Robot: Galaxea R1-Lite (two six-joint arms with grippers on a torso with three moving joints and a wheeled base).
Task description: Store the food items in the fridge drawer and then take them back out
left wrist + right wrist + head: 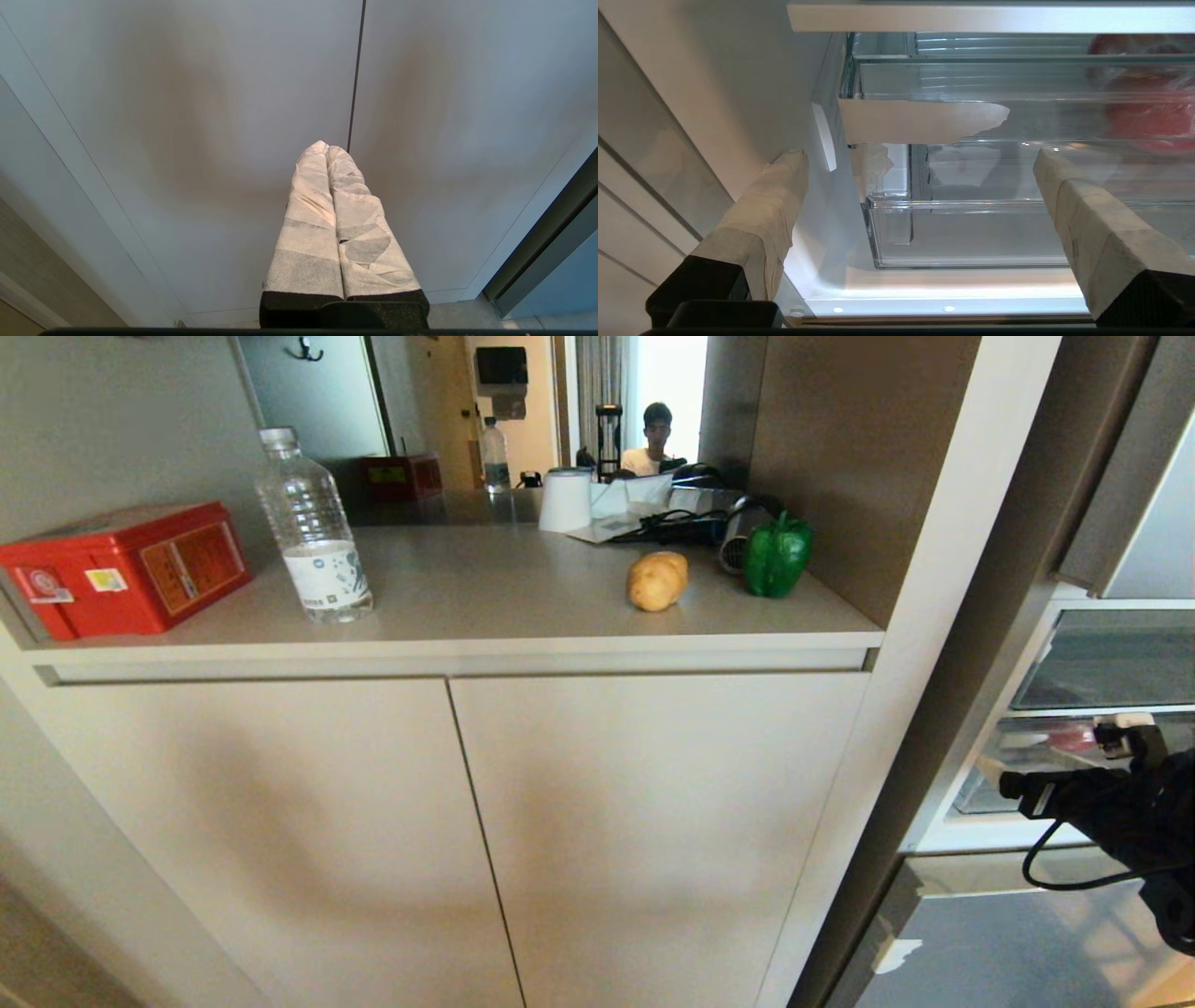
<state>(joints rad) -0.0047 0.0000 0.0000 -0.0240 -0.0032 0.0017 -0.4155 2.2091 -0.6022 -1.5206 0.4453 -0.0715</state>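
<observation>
A tan potato (657,581) and a green bell pepper (777,553) lie side by side on the counter (485,588), towards its right end. To the right of the counter the fridge stands open. Inside it is the fridge drawer (920,121), a clear bin with a whitish strip on its front rim. My right gripper (920,156) hovers just before that strip, a little below it, open wide and holding nothing. In the head view the right gripper (1055,744) shows at the right edge. My left gripper (327,147) is shut and empty, facing the cabinet doors.
A red box (126,569), a water bottle (315,527), a white cup (566,499) and cables share the counter. A second clear bin (971,233) sits under the drawer, above a white ledge. Something red (1148,116) lies in the drawer. A person (656,439) sits far behind.
</observation>
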